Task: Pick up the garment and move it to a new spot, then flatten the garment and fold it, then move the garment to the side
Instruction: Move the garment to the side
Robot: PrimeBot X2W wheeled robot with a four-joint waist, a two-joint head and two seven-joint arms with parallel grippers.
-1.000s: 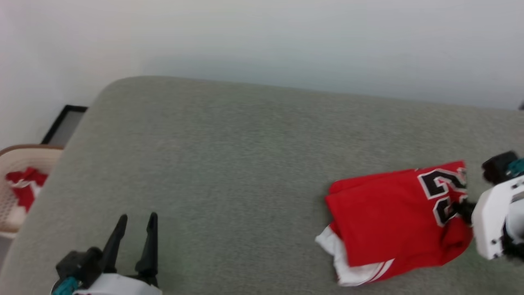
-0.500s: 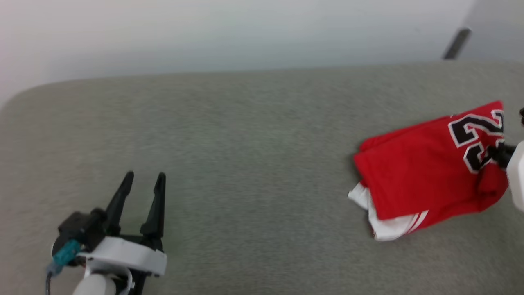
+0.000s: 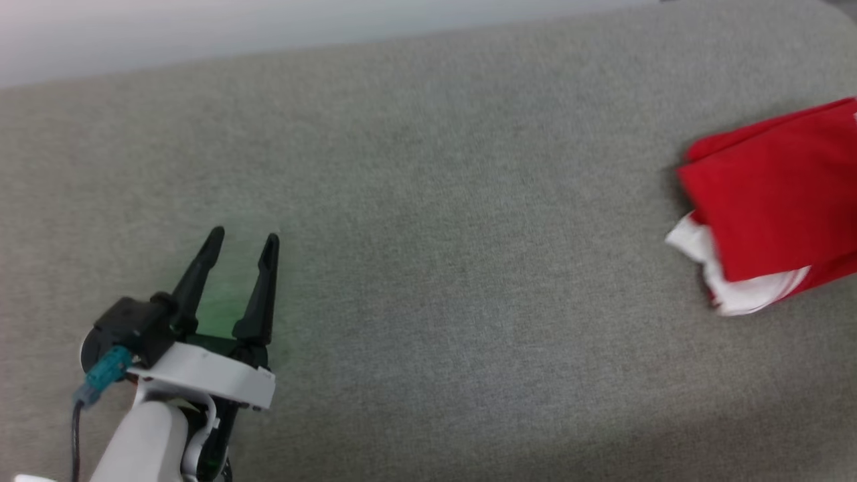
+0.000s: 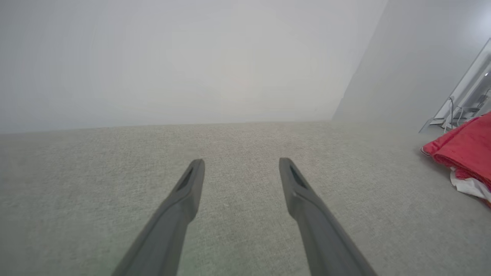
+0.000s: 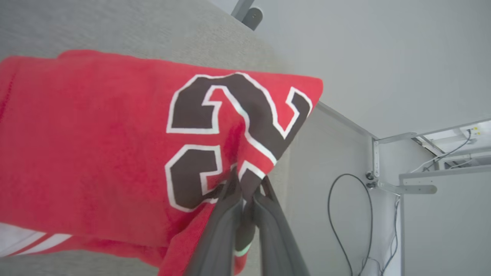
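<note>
Nubby grey surface point(image 3: 428, 201), soft folded red garment point(image 3: 770, 194)

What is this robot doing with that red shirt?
The robot's right gripper is shut on the garment, pinching the cloth by its black numerals. The garment is already folded into a bundle, red on top with white showing underneath, and it lies at the right end of the grey padded surface. The left gripper is open and holds nothing, over bare grey padding well away from the garment. It looks like the step of moving it aside.
</note>
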